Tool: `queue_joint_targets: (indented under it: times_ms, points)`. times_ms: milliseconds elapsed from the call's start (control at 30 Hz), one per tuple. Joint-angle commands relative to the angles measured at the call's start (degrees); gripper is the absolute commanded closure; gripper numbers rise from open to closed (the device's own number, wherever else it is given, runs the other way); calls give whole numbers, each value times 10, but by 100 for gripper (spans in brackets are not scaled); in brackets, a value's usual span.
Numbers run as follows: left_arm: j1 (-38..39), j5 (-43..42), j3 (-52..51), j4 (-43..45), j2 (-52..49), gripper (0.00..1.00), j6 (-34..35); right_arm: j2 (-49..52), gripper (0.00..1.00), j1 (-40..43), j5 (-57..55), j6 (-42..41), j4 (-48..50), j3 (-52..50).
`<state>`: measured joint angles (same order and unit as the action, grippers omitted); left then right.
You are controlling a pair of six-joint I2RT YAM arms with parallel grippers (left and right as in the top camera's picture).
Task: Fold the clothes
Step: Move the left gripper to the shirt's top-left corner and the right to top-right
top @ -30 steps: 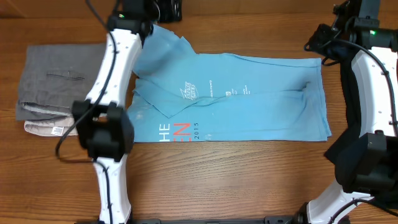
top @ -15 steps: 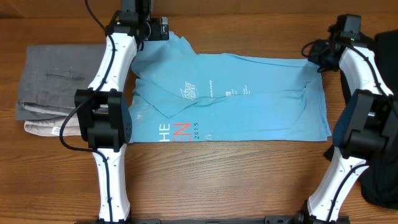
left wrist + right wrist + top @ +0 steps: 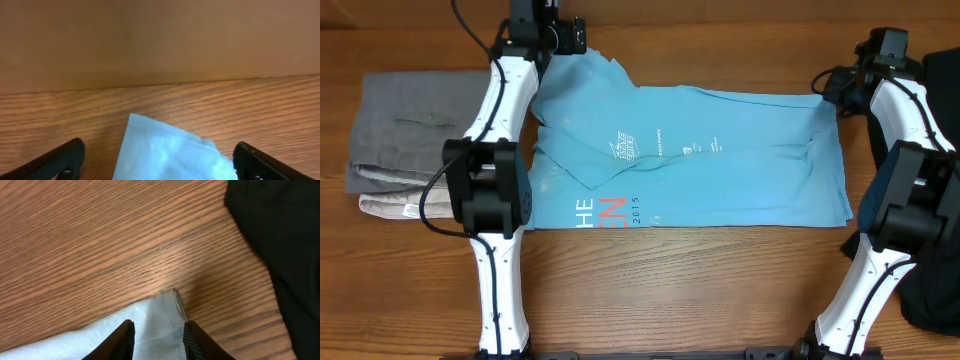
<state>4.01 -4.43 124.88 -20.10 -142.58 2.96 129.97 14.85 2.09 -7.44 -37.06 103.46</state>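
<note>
Bench (image 3: 700, 290): bare wood along the whole near edge, only a thin strip left along the far edge.

T-shirt (image 3: 740, 180): spread flat mid-bench, reaching almost to the far edge. A flap is folded over on its left part, showing small white logos too small to read. The red and white lettering near its front hem is cut off at the near edge, and the left arm hides its left edge.

Grey folded clothes (image 3: 410, 130): at the left edge, just beside the shirt.

Black cloth (image 3: 935, 290): at the right edge, cut off by the frame.

Both arms are stretched out to the far edge, one at each far shirt corner.

Left gripper (image 3: 157, 150): jaws wide apart either side of the far-left corner, holding nothing.

Right gripper (image 3: 158, 332): jaws part open with a narrow gap; the far-right corner lies flat in it, not pinched.
</note>
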Motion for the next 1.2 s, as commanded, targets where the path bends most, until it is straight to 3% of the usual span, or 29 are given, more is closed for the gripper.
queue_joint_targets:
  times_ms: [0, 100, 667, 1167]
  points:
    - [-2, 4, 5, 14, -41, 11, 3, 12, 63, -3, -8, 5, 4, 1]
    - [-2, 6, 5, 14, -62, 17, 2, 12, 63, -3, -8, 5, 4, 1]
    - [-18, 34, 5, 28, -79, 13, -2, 12, 63, -3, -8, 5, 2, 1]
    - [-21, 34, 3, 36, -99, 18, -2, 12, 62, -5, -8, 4, 1, 1]
